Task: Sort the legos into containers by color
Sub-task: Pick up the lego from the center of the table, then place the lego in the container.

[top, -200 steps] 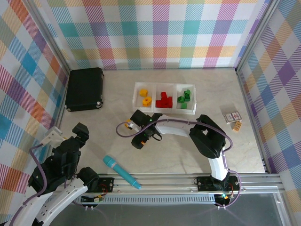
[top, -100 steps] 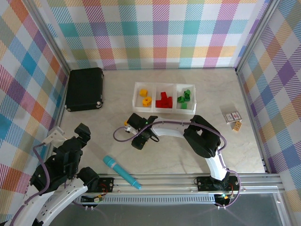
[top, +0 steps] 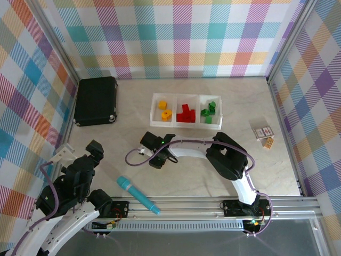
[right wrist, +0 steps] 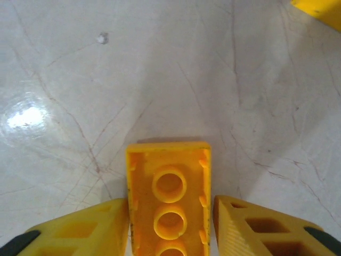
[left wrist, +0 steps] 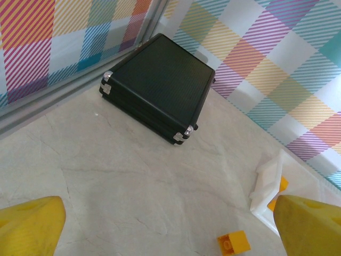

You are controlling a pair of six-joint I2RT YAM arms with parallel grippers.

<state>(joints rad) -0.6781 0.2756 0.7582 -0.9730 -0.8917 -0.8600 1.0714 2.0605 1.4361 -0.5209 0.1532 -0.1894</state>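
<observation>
The right wrist camera is showing what the overhead view is hiding: the right gripper is closing on 1 yellow brick between its half-open fingers. The brick is lying hollow underside up, 3 round tubes showing, over the table near the tray. The left gripper is hanging wide open, holding nothing, facing the black case.

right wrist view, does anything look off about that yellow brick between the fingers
The yellow lego between the fingers of the right end effector is upside down: its hollow underside with round tubes faces the camera, not its studs. It looks undamaged and sits straight between the fingers.
</observation>
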